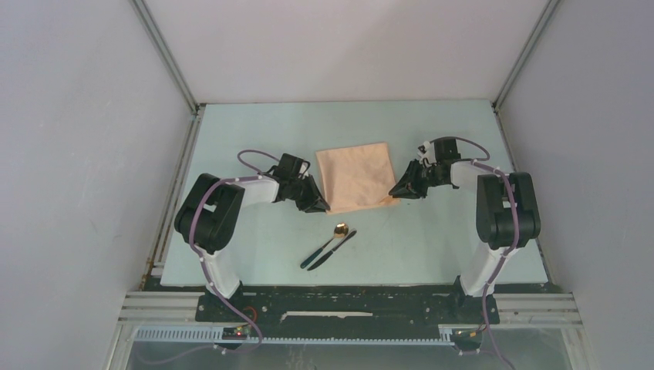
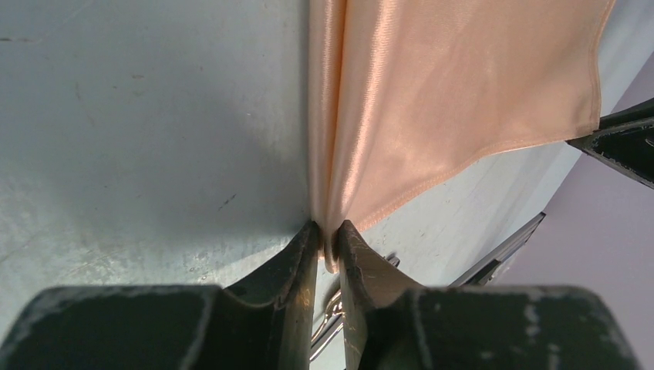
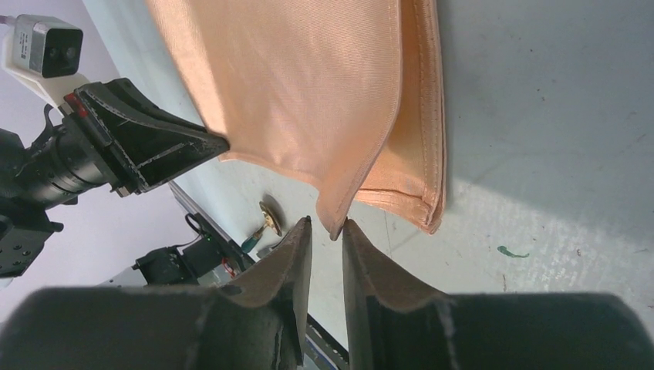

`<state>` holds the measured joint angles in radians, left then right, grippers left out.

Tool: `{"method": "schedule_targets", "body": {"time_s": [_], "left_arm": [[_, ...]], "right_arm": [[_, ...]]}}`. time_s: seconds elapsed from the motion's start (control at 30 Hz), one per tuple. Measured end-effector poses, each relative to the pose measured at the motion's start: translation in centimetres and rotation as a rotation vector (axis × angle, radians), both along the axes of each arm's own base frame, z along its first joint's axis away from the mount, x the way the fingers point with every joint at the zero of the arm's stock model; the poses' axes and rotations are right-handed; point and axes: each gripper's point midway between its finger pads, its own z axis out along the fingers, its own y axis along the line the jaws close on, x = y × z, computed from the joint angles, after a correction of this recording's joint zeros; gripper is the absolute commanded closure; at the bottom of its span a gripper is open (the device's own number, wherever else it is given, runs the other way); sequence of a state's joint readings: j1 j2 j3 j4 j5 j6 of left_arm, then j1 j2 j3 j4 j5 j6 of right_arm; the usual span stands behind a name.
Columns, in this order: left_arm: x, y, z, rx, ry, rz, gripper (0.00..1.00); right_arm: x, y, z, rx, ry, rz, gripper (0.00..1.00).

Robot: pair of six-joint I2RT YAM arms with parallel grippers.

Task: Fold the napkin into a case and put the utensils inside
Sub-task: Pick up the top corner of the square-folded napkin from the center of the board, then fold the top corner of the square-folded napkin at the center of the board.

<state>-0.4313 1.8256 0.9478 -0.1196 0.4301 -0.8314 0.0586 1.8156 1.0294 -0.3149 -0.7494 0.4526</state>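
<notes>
The peach napkin lies folded as a rough square in the middle of the table; no case is in view. My left gripper is shut on its near left corner, and the cloth rises from the pinch. My right gripper sits at the near right corner. Its jaws are narrowly apart, with the raised top layer's tip between the fingertips and a gap on one side. The utensils, a gold-bowled spoon and a dark knife, lie side by side nearer the arms' bases.
The spoon's bowl shows left of my right fingers. The napkin's lower layer stays flat on the pale table. White walls and metal rails enclose the table on three sides.
</notes>
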Motion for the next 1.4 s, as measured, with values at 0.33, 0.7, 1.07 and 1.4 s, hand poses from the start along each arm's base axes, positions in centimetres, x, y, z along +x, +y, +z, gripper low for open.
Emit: {"method": "schedule_targets", "body": {"time_s": [0.33,0.7,1.07,1.4], "left_arm": [[-0.1,-0.2,0.0,-0.004,0.001,0.000,0.77],[-0.5,-0.8,0.0,-0.043,0.000,0.003,0.63],[-1.3,-0.6,0.5,-0.104,0.003,0.009,0.51],[-3.3,3.1,0.6,-0.113,0.027,0.082,0.50]], "right_arm": [[0.2,-0.4,-0.1,-0.008,0.000,-0.012,0.99],[0.3,0.9,0.0,-0.021,-0.037,0.025,1.00],[4.5,9.9,1.8,-0.013,-0.160,0.215,1.00],[9.8,18.4,1.7,0.062,-0.207,0.319,1.00]]}}
